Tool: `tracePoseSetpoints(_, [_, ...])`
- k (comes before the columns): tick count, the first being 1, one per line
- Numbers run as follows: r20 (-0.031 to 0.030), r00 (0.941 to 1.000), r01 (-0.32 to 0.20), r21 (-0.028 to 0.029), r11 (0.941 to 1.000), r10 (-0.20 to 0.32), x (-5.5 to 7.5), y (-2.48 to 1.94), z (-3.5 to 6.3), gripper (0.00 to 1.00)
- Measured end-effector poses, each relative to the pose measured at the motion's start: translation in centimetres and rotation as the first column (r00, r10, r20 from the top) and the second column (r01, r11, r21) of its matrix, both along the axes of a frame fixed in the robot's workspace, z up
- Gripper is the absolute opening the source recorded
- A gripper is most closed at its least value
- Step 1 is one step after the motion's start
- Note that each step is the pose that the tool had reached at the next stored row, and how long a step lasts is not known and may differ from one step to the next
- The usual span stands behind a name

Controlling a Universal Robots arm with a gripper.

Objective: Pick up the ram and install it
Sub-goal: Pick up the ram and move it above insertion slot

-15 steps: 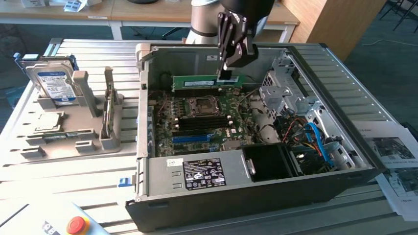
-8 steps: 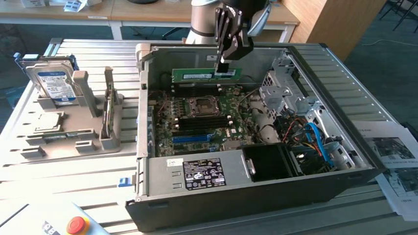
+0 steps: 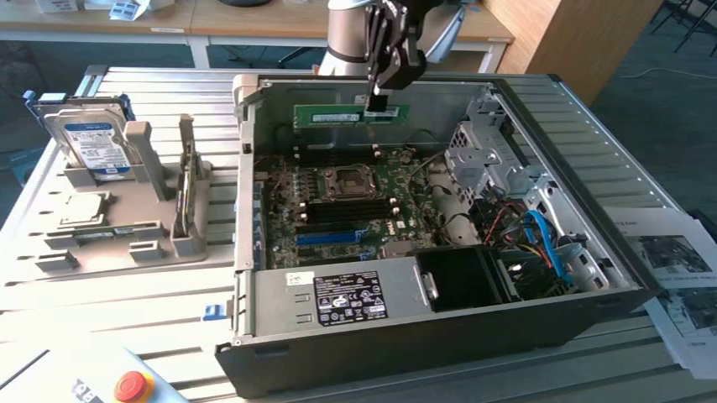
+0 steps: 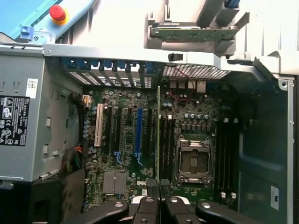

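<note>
Slatted table [image 3: 123,294] — computer case [image 3: 448,340], papers [image 3: 681,281]

Table [image 3: 627,143]: pale grey metal top, ribbed with long parallel slots, reaching out to both sides of the exterior view.
Desks [image 3: 224,21]: light wooden tops on white legs, in a row behind the table's far edge.
Panel [image 3: 549,34]: light wood, upright, just beyond the table's far corner at the exterior view's right.
Floor [image 3: 661,75]: grey-blue carpet at the exterior view's right; at its left a darker stretch, too dim to make out.
Light: bright and even, with a pale sheen on the table's ribs and soft shadows.
</note>
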State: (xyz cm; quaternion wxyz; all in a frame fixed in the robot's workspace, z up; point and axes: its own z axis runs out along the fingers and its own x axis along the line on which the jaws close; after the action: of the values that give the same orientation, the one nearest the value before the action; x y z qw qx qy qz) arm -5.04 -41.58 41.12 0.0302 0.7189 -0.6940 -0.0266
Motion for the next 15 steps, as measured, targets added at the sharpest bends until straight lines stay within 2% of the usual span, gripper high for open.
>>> tracePoseSetpoints(5, [0.0000,1.0000,0.000,-0.0001,1.0000,0.000,0.00,1.13,-0.01,0.11])
tracePoseSetpoints(10, [0.0001,1.0000,0.000,0.0001,1.0000,0.000,0.00,1.18,-0.04,0.11])
tracePoseSetpoints(15, [0.0058,1.0000,0.000,0.0000,1.0000,0.000,0.00,1.18,-0.72,0.11])
